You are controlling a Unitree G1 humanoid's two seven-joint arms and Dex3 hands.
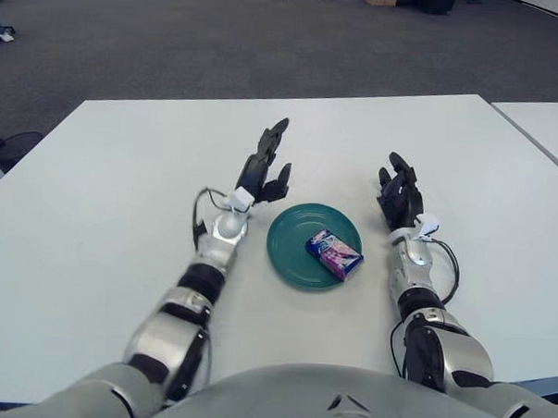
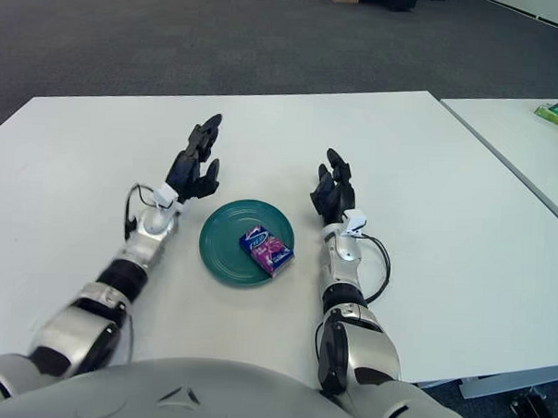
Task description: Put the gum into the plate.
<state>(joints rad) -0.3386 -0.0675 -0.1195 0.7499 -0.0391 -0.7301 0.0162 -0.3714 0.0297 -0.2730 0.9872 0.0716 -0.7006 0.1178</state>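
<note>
left eye view: on the white surface (image 1: 123, 165), the teal plate (image 1: 291, 256) holds the gum (image 1: 334, 253), lying flat right of centre, long axis running from near-right to far-left. the left hand (image 1: 265, 171) hovers beside the plate's far-left rim, fingers spread, empty; the right hand (image 1: 399, 198) shows right of it, released. placing looks complete; only withdrawal seems left.

A dark teal plate (image 1: 291, 256) is seen on a plain white table (image 1: 114, 174). The gum (image 1: 334, 253) pack is marked in purple and pink, with blue and white at one end. Black is worn by the left hand (image 1: 265, 168) and the right hand (image 1: 399, 195), above silver-grey forearms.
</note>
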